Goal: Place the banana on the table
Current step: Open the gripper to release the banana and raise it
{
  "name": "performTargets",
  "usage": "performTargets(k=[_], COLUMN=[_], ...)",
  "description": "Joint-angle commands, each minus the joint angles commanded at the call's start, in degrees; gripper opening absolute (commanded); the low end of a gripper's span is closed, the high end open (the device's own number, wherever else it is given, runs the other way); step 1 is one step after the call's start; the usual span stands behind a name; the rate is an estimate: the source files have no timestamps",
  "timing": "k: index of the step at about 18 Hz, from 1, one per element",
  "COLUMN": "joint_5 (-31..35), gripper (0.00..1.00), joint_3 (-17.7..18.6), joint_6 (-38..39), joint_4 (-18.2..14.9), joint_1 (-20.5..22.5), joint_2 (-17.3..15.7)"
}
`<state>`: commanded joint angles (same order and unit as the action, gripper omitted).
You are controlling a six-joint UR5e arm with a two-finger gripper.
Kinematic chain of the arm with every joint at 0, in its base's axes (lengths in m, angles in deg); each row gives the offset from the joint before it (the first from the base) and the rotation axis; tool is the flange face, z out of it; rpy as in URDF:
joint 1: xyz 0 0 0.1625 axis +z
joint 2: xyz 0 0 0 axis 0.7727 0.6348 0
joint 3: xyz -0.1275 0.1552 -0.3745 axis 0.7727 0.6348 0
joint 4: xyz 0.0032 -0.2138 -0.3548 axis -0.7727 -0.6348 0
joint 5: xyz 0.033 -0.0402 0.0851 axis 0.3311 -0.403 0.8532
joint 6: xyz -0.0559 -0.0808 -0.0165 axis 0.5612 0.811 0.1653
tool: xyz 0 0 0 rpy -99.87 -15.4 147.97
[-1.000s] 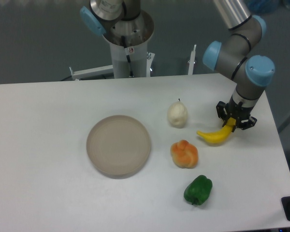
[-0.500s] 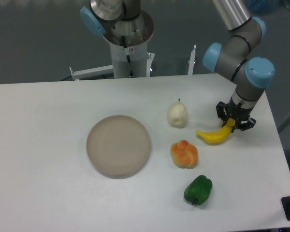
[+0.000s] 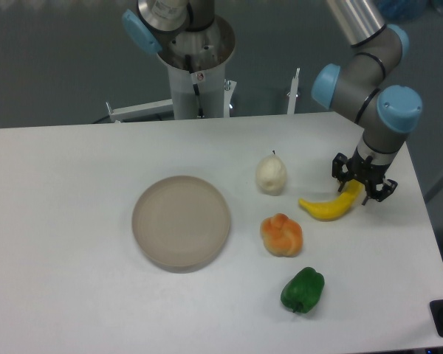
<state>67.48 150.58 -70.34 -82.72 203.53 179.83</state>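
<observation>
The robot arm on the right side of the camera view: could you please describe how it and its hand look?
The arm is built of silver-grey metal tubes joined by rounded grey housings with light blue end caps. Its wrist narrows to a small black hand with short dark fingers and a spiky-looking outline. No cables or markings can be made out on it.

beige plate [image 3: 181,220], white pear [image 3: 271,175], orange bread roll, green pepper [image 3: 303,289]

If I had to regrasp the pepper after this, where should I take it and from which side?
Take the pepper across its broad middle, coming straight down from above. It lies on the table on its own, apart from the orange bread roll, so the fingers have room on both sides. Its lobed body looks widest mid-height, so open wide. The gripper is at the banana's end now.
</observation>
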Motion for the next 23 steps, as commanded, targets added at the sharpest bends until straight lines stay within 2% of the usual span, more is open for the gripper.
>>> performTargets(k=[12, 18, 23], joint_5=[0.88, 1.23, 4.74], gripper=[1.00, 1.00, 1.00], joint_3=[-9.75, -11.08, -12.57], joint_6=[1.58, 1.49, 1.58], joint_4=[-0.26, -0.26, -0.26], joint_1=[-5.89, -6.77, -7.82], joint_2=[0.35, 0.61, 0.88])
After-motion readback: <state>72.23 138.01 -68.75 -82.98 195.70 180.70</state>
